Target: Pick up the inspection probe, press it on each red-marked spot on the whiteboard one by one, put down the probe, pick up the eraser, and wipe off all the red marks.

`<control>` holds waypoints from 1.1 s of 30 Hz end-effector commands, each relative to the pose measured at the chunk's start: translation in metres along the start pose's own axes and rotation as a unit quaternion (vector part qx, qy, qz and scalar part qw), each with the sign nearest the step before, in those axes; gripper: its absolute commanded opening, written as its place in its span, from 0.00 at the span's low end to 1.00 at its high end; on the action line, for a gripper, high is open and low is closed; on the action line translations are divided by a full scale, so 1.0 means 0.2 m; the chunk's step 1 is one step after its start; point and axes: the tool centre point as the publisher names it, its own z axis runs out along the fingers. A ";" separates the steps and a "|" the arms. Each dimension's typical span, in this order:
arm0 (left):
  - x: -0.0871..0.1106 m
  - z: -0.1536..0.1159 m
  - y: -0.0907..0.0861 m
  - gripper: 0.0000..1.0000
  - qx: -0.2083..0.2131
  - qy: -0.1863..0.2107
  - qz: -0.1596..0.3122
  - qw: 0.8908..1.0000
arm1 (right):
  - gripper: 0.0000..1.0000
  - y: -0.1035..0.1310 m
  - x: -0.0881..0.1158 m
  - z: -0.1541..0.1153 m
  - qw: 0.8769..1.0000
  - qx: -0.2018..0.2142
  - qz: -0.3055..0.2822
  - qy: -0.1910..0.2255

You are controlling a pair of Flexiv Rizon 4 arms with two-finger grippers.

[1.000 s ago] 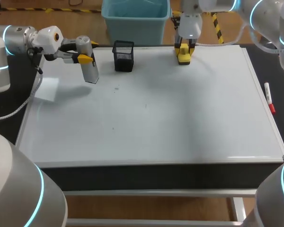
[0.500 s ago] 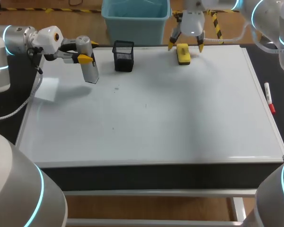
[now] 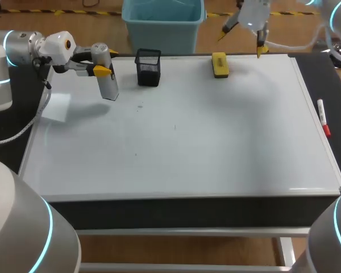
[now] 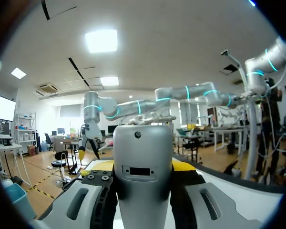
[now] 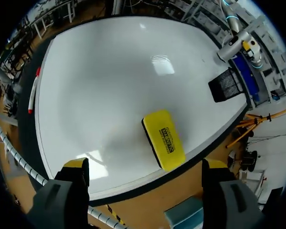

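The left gripper (image 3: 104, 63) is clamped tight on the silver probe (image 3: 107, 82) at the far left corner of the whiteboard (image 3: 216, 142), the yellow eraser (image 3: 219, 63) lies flat by the whiteboard's far edge, and the right gripper (image 3: 242, 42) hangs above that edge with its fingers wide apart.

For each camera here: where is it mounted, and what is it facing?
Head view: above and behind, looking down on the whiteboard; both arms show.
Left wrist view: on that wrist, looking along the left gripper, shut on the probe.
Right wrist view: above the eraser; right gripper open.
Head and right wrist views share the eraser.
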 end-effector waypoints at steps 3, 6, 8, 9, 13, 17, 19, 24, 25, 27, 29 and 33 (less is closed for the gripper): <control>-0.01 0.00 0.00 0.00 0.000 0.002 0.000 1.000 | 1.00 0.21 0.11 -0.26 0.998 0.011 0.059 -0.007; -0.01 0.00 0.00 0.00 0.000 0.002 0.000 1.000 | 1.00 0.23 0.15 -0.31 0.995 -0.005 0.094 -0.008; -0.01 0.00 0.00 0.00 0.000 0.002 0.000 1.000 | 1.00 0.24 0.17 -0.35 0.992 -0.021 0.126 -0.001; -0.01 0.00 0.00 0.00 0.000 0.002 0.000 1.000 | 1.00 0.24 0.18 -0.37 0.990 -0.029 0.138 0.003; -0.01 0.00 0.00 0.00 0.000 0.002 0.000 1.000 | 1.00 0.26 0.23 -0.43 0.984 -0.046 0.174 -0.009; -0.01 0.00 0.00 0.00 0.000 0.002 0.000 1.000 | 1.00 0.30 0.26 -0.49 0.979 -0.049 0.197 -0.029; -0.01 0.00 0.00 0.00 0.000 0.002 0.000 1.000 | 1.00 0.31 0.29 -0.51 0.977 -0.046 0.203 -0.045; -0.01 0.00 0.00 0.00 0.000 0.002 0.000 1.000 | 1.00 0.34 0.34 -0.56 0.971 -0.052 0.223 -0.070; -0.01 0.00 0.00 0.00 0.000 0.002 0.000 1.000 | 1.00 0.34 0.35 -0.56 0.970 -0.056 0.226 -0.075; -0.01 0.00 0.00 0.00 0.000 0.002 0.000 1.000 | 1.00 0.36 0.37 -0.57 0.967 -0.059 0.231 -0.087; -0.01 0.00 0.00 0.00 0.000 0.002 0.000 1.000 | 1.00 0.37 0.39 -0.58 0.965 -0.066 0.235 -0.098; -0.01 0.00 0.00 0.00 0.000 0.002 0.000 1.000 | 1.00 0.38 0.41 -0.59 0.963 -0.075 0.236 -0.104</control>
